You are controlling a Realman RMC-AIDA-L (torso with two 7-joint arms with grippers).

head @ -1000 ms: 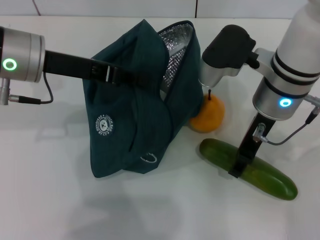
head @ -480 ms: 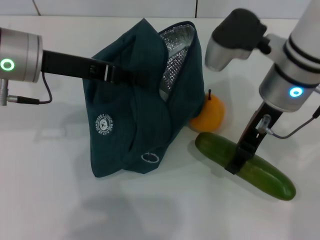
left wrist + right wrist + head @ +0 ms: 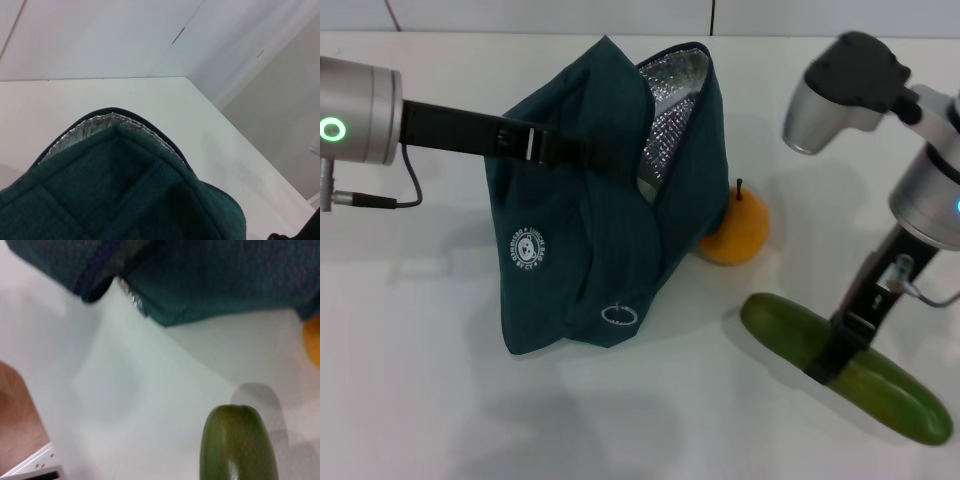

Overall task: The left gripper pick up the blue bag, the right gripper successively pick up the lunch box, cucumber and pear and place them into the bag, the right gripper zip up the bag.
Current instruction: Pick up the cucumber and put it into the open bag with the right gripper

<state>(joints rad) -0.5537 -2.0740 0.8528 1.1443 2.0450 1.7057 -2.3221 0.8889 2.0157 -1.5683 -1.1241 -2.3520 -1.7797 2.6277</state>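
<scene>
Cucumber: rounded dark green end in close view, casting a soft shadow on the white table. Blue bag fills the far edge, a small metal zip pull hanging at its hem. Sliver of orange pear at frame edge.

White table underneath it all. On it sit the blue bag and the pear. The cucumber is held in the right gripper.
</scene>
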